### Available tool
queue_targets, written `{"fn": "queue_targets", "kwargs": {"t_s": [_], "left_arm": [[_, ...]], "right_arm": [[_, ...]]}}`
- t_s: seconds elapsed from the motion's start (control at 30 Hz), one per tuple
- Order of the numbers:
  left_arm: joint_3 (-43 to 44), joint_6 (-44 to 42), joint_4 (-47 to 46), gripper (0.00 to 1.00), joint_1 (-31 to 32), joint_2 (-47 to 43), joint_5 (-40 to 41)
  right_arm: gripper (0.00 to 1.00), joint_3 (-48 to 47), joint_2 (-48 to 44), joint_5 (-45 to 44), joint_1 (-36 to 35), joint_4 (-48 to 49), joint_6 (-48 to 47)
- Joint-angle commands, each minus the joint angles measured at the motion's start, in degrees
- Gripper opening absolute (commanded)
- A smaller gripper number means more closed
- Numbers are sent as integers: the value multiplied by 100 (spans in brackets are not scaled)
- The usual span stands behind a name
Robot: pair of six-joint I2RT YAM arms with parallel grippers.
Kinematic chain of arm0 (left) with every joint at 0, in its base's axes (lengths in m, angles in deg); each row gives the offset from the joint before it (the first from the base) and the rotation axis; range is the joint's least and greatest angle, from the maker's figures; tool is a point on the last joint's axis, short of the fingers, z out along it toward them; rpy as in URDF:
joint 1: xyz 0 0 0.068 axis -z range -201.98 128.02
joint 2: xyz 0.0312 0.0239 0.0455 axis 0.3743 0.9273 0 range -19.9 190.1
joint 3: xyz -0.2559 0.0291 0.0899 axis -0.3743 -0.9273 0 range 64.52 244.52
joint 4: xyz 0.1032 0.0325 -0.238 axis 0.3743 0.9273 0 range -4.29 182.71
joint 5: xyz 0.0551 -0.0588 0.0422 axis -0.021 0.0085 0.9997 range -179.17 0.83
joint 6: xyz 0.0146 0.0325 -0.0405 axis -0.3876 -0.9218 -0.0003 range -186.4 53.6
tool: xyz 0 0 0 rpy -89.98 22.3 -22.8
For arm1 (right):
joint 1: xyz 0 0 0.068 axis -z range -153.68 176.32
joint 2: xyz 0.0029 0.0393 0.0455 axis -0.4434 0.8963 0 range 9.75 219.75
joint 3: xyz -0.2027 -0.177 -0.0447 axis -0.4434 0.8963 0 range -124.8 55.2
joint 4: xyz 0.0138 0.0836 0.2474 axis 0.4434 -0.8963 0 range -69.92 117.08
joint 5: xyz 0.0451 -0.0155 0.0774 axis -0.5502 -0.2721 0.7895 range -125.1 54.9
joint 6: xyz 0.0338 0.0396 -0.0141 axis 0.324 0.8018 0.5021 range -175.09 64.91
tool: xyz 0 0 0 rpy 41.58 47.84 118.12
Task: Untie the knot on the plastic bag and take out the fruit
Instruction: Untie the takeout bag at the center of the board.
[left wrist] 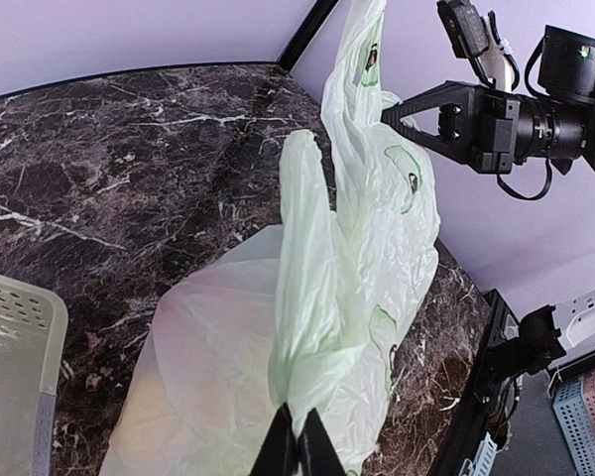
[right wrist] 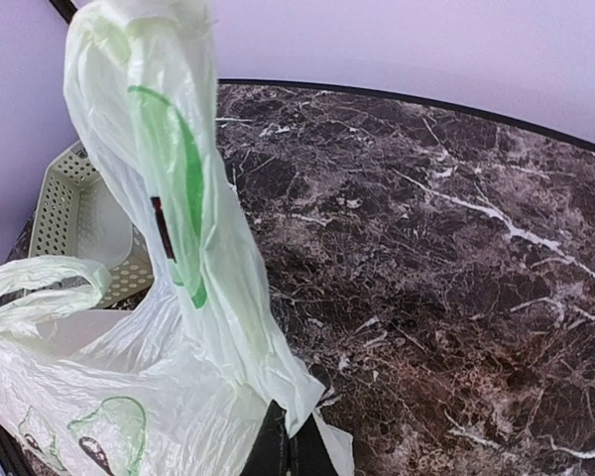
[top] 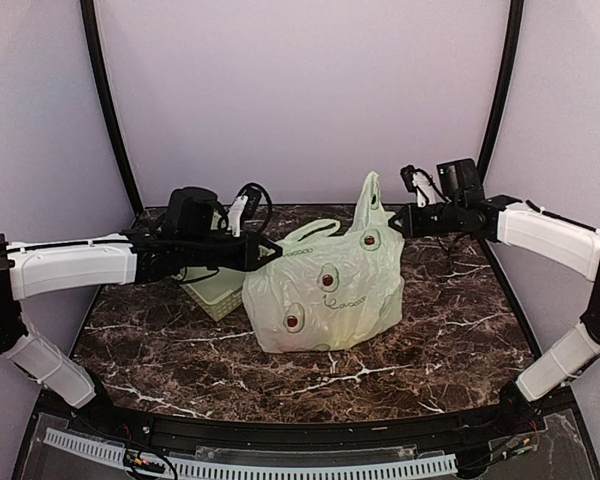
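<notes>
Plainly, both claws were pinched shut on film. The left gripper (top: 273, 250) held a fold at the left shoulder of the thin, translucent pale green plastic bag (top: 325, 300), and the right gripper (top: 393, 222) held the base of its tall right loop handle (top: 370, 195). The bag sat mid-way across the dark veined marble table (top: 430, 340), just right of the rigid pale green perforated basket (top: 212, 298). The fruit (left wrist: 203, 342) was only a warm tint through the film.

Pulling outward risked tearing that thin film or losing a pinch — and a tipped bag would spill fruit toward the near edge. No bunched knot showed; the handles stood apart. The right handle ran upright, tip toward the far wall, while the sack lay broad left to right, mouth up.
</notes>
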Motion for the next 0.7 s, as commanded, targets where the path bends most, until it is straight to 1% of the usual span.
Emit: {"fn": "queue_targets", "kwargs": {"t_s": [0.0, 0.13, 0.2, 0.23, 0.27, 0.3, 0.33, 0.37, 0.4, 0.47, 0.5, 0.53, 0.67], "left_arm": [[-340, 222, -34, 6, -75, -335, 296], [-537, 289, -62, 17, -90, -478, 319], [-469, 211, 69, 24, -97, -555, 349], [-419, 168, 139, 30, -103, -592, 374], [-272, 45, 293, 33, -107, -625, 393], [-189, -25, 370, 40, -108, -629, 409], [12, -179, 478, 43, -113, -623, 411], [120, -251, 581, 49, -110, -576, 398], [368, -400, 750, 51, -109, -481, 383], [772, -590, 966, 63, -111, -240, 295], [926, -685, 1031, 66, -114, -142, 203], [1215, -724, 1149, 71, -112, 78, 145], [1904, -841, 1307, 80, -108, 741, -282]], "right_arm": [[0, 408, -208, -254, 117, 272, 365], [0, 606, -397, 8, 124, 430, 294], [0, 664, -510, 309, 123, 489, 172], [0, 690, -563, 460, 119, 516, 102], [0, 720, -629, 579, 126, 551, 59], [0, 756, -692, 696, 128, 601, 13], [0, 777, -757, 858, 120, 655, -48], [0, 800, -814, 1005, 119, 674, -103], [0, 821, -860, 1127, 118, 700, -143], [0, 846, -935, 1294, 119, 725, -200], [2, 863, -976, 1332, 118, 739, -213], [7, 868, -1002, 1340, 118, 741, -224], [31, 764, -1023, 1199, 119, 621, -230]]}}
